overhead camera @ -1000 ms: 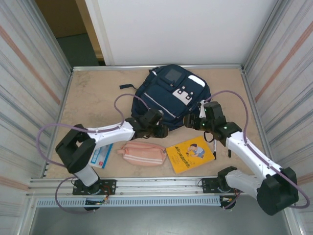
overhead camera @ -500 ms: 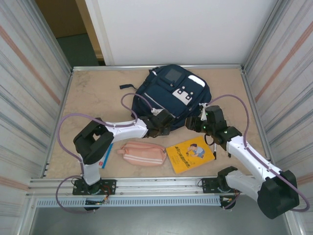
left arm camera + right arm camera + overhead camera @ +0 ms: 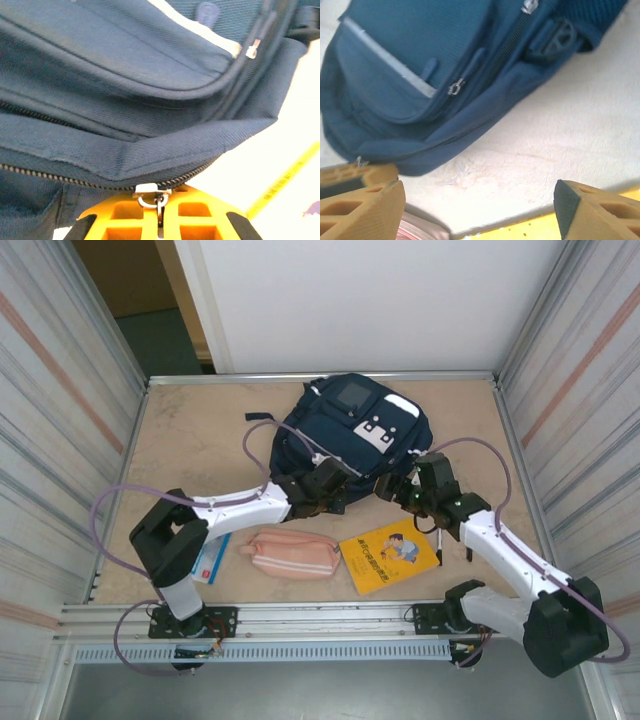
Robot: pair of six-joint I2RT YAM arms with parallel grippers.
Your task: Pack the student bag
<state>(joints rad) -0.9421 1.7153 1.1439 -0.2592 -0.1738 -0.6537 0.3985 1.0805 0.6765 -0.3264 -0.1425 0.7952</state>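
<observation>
Navy student bag [image 3: 350,435] | left end effector [image 3: 160,197] pinching zipper pull [image 3: 159,204] | right end effector [image 3: 477,192] spread

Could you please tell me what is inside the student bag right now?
Its inside is covered: no opening shows in the student bag, and the left gripper pinches a zipper pull on it. The pink pouch and yellow book lie outside it.
</observation>
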